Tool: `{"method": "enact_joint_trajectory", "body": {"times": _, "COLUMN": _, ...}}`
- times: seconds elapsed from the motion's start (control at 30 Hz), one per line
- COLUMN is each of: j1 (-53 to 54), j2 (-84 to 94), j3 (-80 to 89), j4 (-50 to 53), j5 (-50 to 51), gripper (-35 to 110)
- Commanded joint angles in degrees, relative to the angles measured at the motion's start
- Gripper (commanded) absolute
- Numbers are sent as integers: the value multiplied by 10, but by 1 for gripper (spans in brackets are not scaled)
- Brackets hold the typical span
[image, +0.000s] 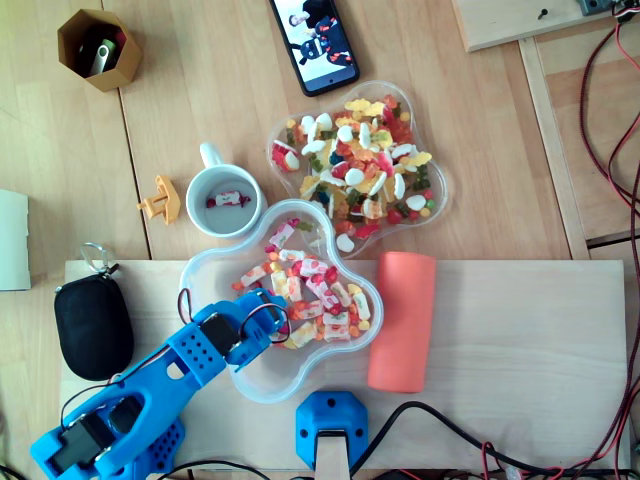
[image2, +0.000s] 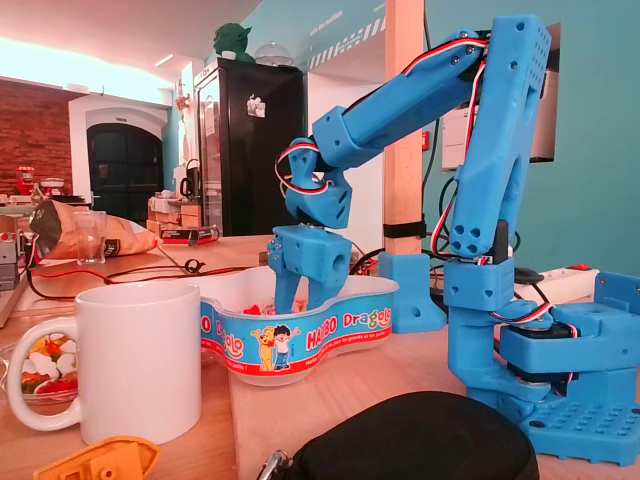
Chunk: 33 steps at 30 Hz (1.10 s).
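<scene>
Gripper (image: 278, 326) points steeply down over the tray (image: 203, 272) wall, among the wrapped sweets (image: 315, 290); fingers (image2: 285, 290) narrowly apart, tips hidden, so I cannot tell any hold; mug (image2: 140, 360) beside.

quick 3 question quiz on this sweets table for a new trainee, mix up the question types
1. True or false: the gripper sits inside the clear bowl nearest the arm.
2. What lies in the white mug?
A. one wrapped sweet
B. a spoon
C. a pile of gummy bears
3. Fill the gap: in the overhead view, the orange roll lies just to the ___ of that clear bowl.

Key
1. True
2. A
3. right
</scene>
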Motion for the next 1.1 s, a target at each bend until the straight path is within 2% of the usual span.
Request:
{"method": "enact_joint_trajectory", "body": {"times": 0.0, "j1": 35, "j2": 14, "j3": -9, "j4": -2, "j5": 10, "gripper": 18}}
{"method": "enact_joint_trajectory", "body": {"times": 0.87, "j1": 31, "j2": -33, "j3": -17, "j4": -3, "j5": 11, "gripper": 18}}
{"method": "enact_joint_trajectory", "body": {"times": 1.07, "j1": 31, "j2": -37, "j3": -17, "j4": -4, "j5": 11, "gripper": 5}}
